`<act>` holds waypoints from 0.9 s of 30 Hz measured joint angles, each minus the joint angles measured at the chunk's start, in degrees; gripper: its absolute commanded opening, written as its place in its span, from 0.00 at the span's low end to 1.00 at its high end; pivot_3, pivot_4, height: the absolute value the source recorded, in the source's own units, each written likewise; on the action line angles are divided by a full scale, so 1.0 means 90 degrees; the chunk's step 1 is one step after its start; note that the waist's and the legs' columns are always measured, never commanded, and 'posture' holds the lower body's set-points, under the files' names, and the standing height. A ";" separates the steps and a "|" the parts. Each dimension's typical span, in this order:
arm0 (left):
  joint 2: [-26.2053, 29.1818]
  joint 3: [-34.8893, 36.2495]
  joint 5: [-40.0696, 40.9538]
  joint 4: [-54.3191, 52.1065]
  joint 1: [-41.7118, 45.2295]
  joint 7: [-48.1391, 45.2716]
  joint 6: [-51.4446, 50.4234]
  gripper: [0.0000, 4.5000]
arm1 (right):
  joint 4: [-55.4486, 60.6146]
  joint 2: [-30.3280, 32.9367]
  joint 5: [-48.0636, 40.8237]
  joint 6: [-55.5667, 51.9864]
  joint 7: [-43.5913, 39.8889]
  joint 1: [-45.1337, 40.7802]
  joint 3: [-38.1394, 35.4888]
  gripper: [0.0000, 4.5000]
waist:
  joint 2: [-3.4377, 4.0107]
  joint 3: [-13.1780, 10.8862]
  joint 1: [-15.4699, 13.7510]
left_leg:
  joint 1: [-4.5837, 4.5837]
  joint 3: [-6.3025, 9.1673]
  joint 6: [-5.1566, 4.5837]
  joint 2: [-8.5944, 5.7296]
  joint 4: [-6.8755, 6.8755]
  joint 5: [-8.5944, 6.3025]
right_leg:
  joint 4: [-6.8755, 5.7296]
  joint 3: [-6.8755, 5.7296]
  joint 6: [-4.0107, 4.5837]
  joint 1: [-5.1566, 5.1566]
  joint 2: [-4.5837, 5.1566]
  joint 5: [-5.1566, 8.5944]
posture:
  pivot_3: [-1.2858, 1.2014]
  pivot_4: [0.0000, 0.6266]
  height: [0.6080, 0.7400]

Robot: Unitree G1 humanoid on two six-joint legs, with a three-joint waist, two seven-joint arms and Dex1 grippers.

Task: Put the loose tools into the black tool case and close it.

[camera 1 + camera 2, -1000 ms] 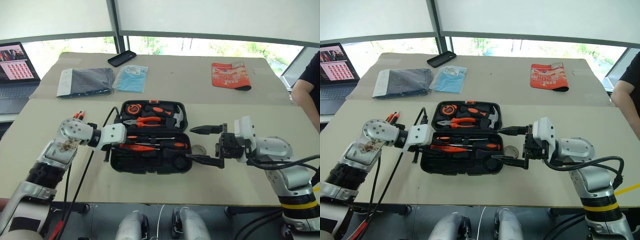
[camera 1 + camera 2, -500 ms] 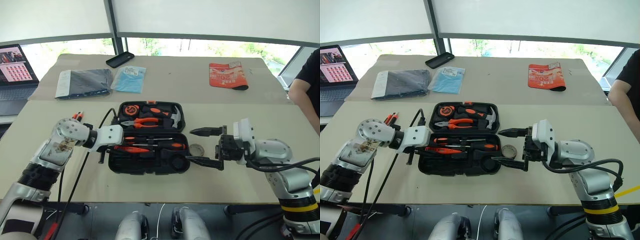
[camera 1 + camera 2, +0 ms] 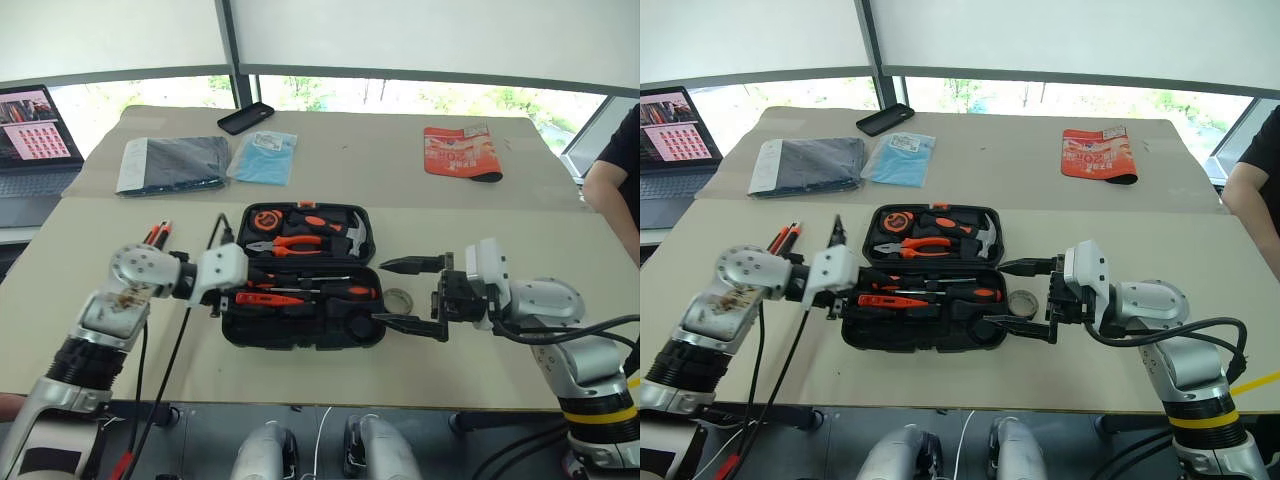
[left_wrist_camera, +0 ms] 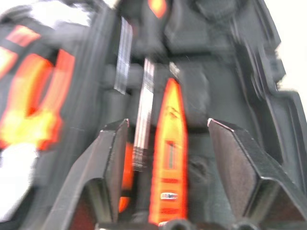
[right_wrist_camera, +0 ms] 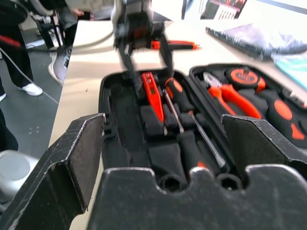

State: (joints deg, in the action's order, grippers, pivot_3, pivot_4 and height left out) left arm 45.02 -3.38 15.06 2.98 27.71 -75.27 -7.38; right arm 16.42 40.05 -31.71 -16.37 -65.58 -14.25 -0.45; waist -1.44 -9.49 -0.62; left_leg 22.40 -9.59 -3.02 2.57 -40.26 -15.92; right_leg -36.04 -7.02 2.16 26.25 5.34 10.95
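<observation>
Left wrist view: left gripper (image 4: 165, 158) parted, empty, over the tester screwdriver (image 4: 168, 158) in the tool case (image 3: 300, 325). Right gripper (image 3: 400, 295) wide, empty, beside the tape roll (image 3: 398, 298) on bare table.

Left tool (image 4: 163, 158) and right tool (image 3: 412, 295) both gape wide, the left pointing down at the tool case, the right pointing inward.

Matt black moulded plastic on the tool case (image 3: 300, 330), centre frame. Screwdriver (image 3: 310, 291) shafts gleam as bare steel, handles rubbery orange and black. The tester screwdriver (image 4: 168, 158) looks glossy orange plastic. Upper right, a shiny red printed pouch (image 3: 460, 152); the tabletop (image 3: 400, 190) is dull, smooth beige board.
</observation>
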 measured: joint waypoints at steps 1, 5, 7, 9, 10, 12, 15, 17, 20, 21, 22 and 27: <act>-0.0015 0.0116 0.0102 -0.0018 -0.0068 0.0042 0.0000 0.58 | -0.0003 0.0001 0.0000 -0.0008 -0.0010 0.0014 -0.0001 1.00 | 0.0000 0.0000 0.0006 | -0.0004 0.0000 0.0000 0.0000 0.0000 0.0000 | -0.0002 0.0003 0.0000 -0.0002 0.0001 0.0000 | 0.52 0.24 1.00; -0.0191 0.0253 0.0304 -0.0024 -0.0430 0.0162 -0.0058 0.34 | -0.0013 -0.0010 0.0001 -0.0011 -0.0011 0.0048 0.0000 1.00 | 0.0000 0.0000 -0.0001 | -0.0008 0.0000 0.0001 0.0000 -0.0001 0.0001 | -0.0004 0.0001 -0.0001 -0.0006 0.0000 0.0000 | 0.52 0.24 1.00; -0.0240 0.0218 0.0308 -0.0014 -0.0618 0.0179 -0.0047 0.17 | -0.0013 -0.0026 0.0001 -0.0013 -0.0005 0.0048 0.0001 1.00 | 0.0000 0.0000 -0.0003 | -0.0007 0.0001 0.0005 0.0000 -0.0002 0.0003 | -0.0005 0.0000 0.0000 -0.0005 -0.0002 0.0000 | 0.52 0.24 1.00; -0.0324 0.0207 0.0300 -0.0010 -0.0679 0.0238 -0.0001 0.01 | -0.0013 -0.0026 0.0001 -0.0014 -0.0007 0.0049 0.0001 1.00 | 0.0000 0.0000 -0.0004 | -0.0008 0.0001 0.0005 0.0000 -0.0001 0.0003 | -0.0006 0.0001 0.0000 -0.0005 0.0000 0.0000 | 0.52 0.24 1.00; -0.0384 0.0186 0.0289 -0.0010 -0.0708 0.0280 0.0025 0.00 | -0.0013 -0.0026 0.0000 -0.0015 -0.0011 0.0049 0.0001 1.00 | 0.0000 0.0000 -0.0008 | -0.0007 0.0001 0.0005 0.0000 -0.0001 0.0003 | -0.0006 0.0000 0.0000 -0.0005 -0.0001 0.0000 | 0.52 0.24 1.00; -0.0427 0.0069 0.0164 0.0019 -0.0807 0.0329 0.0164 0.00 | -0.0021 -0.0024 -0.0001 -0.0019 -0.0018 0.0048 0.0000 1.00 | 0.0000 0.0000 -0.0007 | -0.0008 0.0002 0.0004 0.0000 -0.0002 0.0002 | -0.0005 0.0000 0.0000 -0.0006 0.0000 -0.0001 | 0.52 0.24 1.00; -0.0427 -0.0136 -0.0177 0.0294 -0.0909 0.0404 0.0409 0.00 | -0.0070 -0.0014 -0.0001 -0.0021 -0.0030 0.0049 -0.0008 1.00 | 0.0000 0.0000 -0.0007 | -0.0007 0.0001 0.0003 0.0000 -0.0002 0.0002 | -0.0005 -0.0001 0.0001 -0.0005 -0.0002 -0.0001 | 0.52 0.24 1.00; -0.0430 -0.0171 -0.0201 0.0386 -0.0910 0.0401 0.0577 0.00 | -0.0102 -0.0013 -0.0001 -0.0021 -0.0027 0.0051 -0.0013 1.00 | 0.0000 0.0000 -0.0004 | -0.0008 0.0002 0.0003 0.0001 -0.0001 0.0001 | -0.0005 0.0000 0.0001 -0.0005 0.0000 -0.0001 | 0.52 0.24 1.00; -0.0430 -0.0216 -0.0305 0.0428 -0.0902 0.0432 0.0681 0.00 | -0.0103 -0.0013 0.0000 -0.0021 -0.0016 0.0108 -0.0013 1.00 | 0.0000 0.0001 -0.0006 | -0.0010 0.0003 -0.0006 0.0001 -0.0001 -0.0004 | -0.0005 0.0000 0.0001 -0.0006 0.0002 -0.0001 | 0.52 0.24 1.00; -0.0430 -0.0231 -0.0331 0.0435 -0.0896 0.0480 0.0675 0.00 | -0.0109 -0.0016 0.0000 -0.0021 -0.0007 0.0148 -0.0013 1.00 | 0.0001 0.0001 -0.0006 | -0.0010 0.0003 -0.0007 0.0001 -0.0001 -0.0005 | -0.0006 0.0000 0.0001 -0.0006 0.0002 -0.0001 | 0.52 0.24 1.00; -0.0430 -0.0232 -0.0346 0.0440 -0.0888 0.0502 0.0672 0.00 | -0.0111 -0.0016 0.0000 -0.0021 -0.0004 0.0161 -0.0013 1.00 | 0.0001 0.0001 -0.0006 | -0.0012 0.0003 -0.0008 0.0001 -0.0002 -0.0005 | -0.0008 0.0001 0.0001 -0.0006 0.0004 -0.0001 | 0.52 0.24 1.00; -0.0469 -0.0207 -0.0346 0.0446 -0.0892 0.0596 0.0606 0.00 | -0.0109 -0.0027 -0.0001 -0.0020 0.0049 0.0213 -0.0013 1.00 | 0.0002 0.0002 -0.0007 | -0.0020 0.0010 -0.0020 0.0002 -0.0002 -0.0010 | -0.0019 0.0001 0.0001 -0.0010 0.0005 -0.0002 | 0.52 0.24 1.00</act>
State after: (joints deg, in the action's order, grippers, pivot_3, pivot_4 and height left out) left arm 40.79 -5.24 11.94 6.99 19.67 -69.90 -1.93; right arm 15.44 39.80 -31.72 -16.55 -65.14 -12.33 -0.57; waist -1.42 -9.47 -0.68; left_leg 22.21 -9.50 -3.21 2.59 -40.27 -16.00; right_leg -36.21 -7.01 2.18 26.16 5.38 10.92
